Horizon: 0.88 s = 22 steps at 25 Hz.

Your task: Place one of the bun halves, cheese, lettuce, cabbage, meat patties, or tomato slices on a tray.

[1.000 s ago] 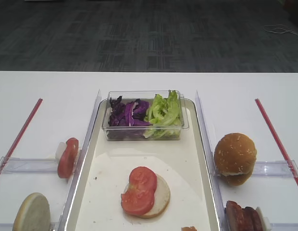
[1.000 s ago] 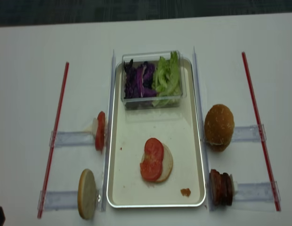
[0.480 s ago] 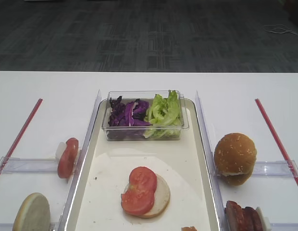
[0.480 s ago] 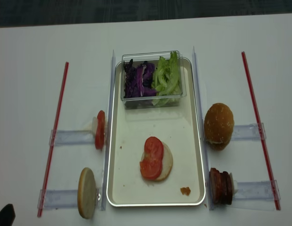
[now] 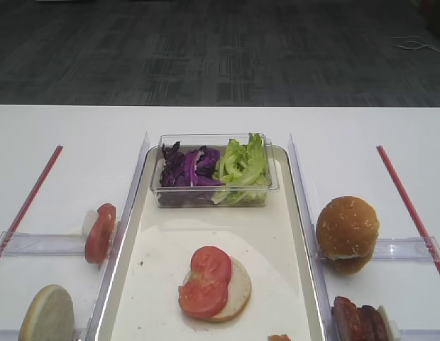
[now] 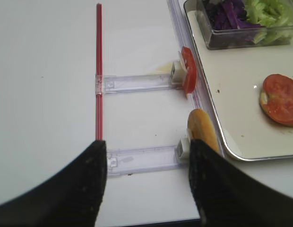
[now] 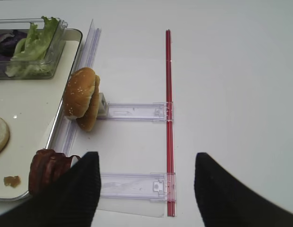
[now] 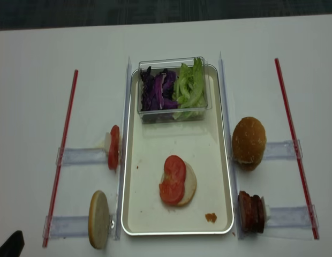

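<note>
A bun half point(image 8: 183, 184) is lying cut face up near the middle of the tray point(image 8: 155, 214), and two overlapping tomato slices point(image 8: 172, 180) are resting on top of it, covering its left part. At 12 o'clock from the bun, a clear plastic box point(image 8: 171, 113) is sitting at the far end of the tray, holding the purple cabbage point(image 8: 157, 91) on its left and the green lettuce point(image 8: 190, 87) on its right. At about 5 o'clock from the bun, a small brown crumb point(image 8: 210, 218) is lying on the tray.

Off the tray on the white bench point(image 8: 37, 80), at 9 o'clock, another tomato slice point(image 8: 113, 147) is standing on edge in a clear holder point(image 8: 80, 156), and at 7 o'clock a bun half point(image 8: 99, 219) is standing on edge likewise. At 3 o'clock, the domed bun halves point(image 8: 248, 142) are leaning just beside the tray's rim, and at 4 o'clock the meat patties point(image 8: 251, 212) are standing together. Red strips point(image 8: 67, 134) are running along both outer sides.

The left pincer point(image 6: 146, 179) is hanging released over the bench, its dark fingers point(image 6: 85, 189) wide apart and grasping nothing. The right pincer point(image 7: 144, 189) is likewise standing spread and empty, near the patties.
</note>
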### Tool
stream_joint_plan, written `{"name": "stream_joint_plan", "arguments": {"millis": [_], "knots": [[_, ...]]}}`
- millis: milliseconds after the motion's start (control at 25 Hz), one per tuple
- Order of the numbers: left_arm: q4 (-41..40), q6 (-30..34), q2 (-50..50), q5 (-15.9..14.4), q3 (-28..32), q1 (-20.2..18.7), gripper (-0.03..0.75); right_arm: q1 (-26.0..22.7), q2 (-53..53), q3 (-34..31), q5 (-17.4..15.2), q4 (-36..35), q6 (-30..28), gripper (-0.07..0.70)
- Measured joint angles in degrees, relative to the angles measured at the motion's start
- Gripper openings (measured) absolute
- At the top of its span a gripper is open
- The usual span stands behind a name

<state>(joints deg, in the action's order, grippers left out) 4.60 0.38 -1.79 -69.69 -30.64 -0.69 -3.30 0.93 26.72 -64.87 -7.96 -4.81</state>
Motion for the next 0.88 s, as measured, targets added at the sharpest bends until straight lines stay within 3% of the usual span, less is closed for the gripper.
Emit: {"name": "stream_joint_plan", "arguments": {"millis": [880], "knots": [[-0.21, 0.78, 0.10, 1.72, 2.52, 0.00, 0.371, 0.00, 0.00, 0.00, 0.00, 0.00, -0.20, 0.452]]}}
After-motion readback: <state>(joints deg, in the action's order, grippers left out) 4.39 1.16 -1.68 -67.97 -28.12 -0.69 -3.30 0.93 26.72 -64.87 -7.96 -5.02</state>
